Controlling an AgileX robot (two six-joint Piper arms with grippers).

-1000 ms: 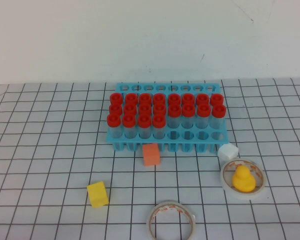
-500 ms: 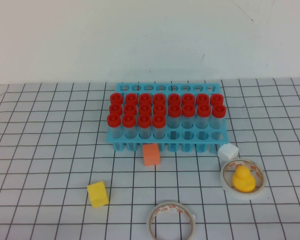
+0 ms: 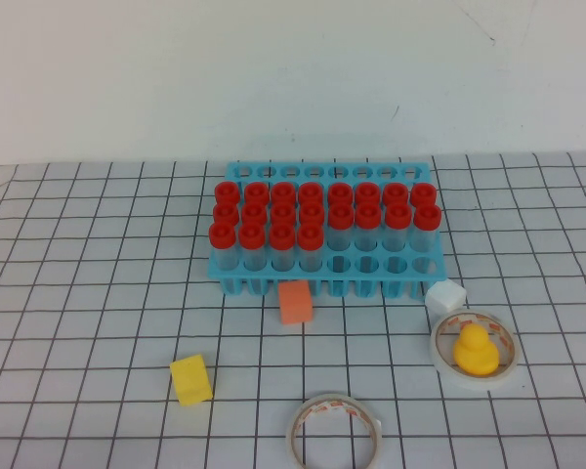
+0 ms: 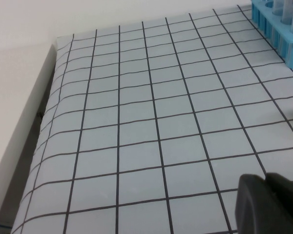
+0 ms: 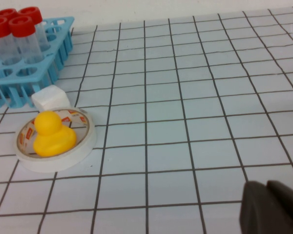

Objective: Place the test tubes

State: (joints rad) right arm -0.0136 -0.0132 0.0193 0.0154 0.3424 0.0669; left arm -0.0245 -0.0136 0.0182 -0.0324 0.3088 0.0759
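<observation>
A blue test tube rack [image 3: 327, 264] stands at the middle of the gridded table, filled with several red-capped test tubes [image 3: 313, 210]; the right half of its front row has empty holes. Neither arm shows in the high view. In the left wrist view my left gripper [image 4: 264, 178] is shut with nothing in it, low over bare mat far left of the rack [image 4: 283, 34]. In the right wrist view my right gripper [image 5: 266, 186] is shut and empty, over the mat to the right of the rack [image 5: 34, 73].
An orange cube [image 3: 294, 302] lies in front of the rack, a yellow cube [image 3: 190, 379] nearer left. A white cube [image 3: 445, 296] sits by the rack's right corner. A yellow duck [image 3: 475, 349] rests inside a tape roll [image 3: 476, 375]; another tape roll [image 3: 335, 435] lies at the front edge.
</observation>
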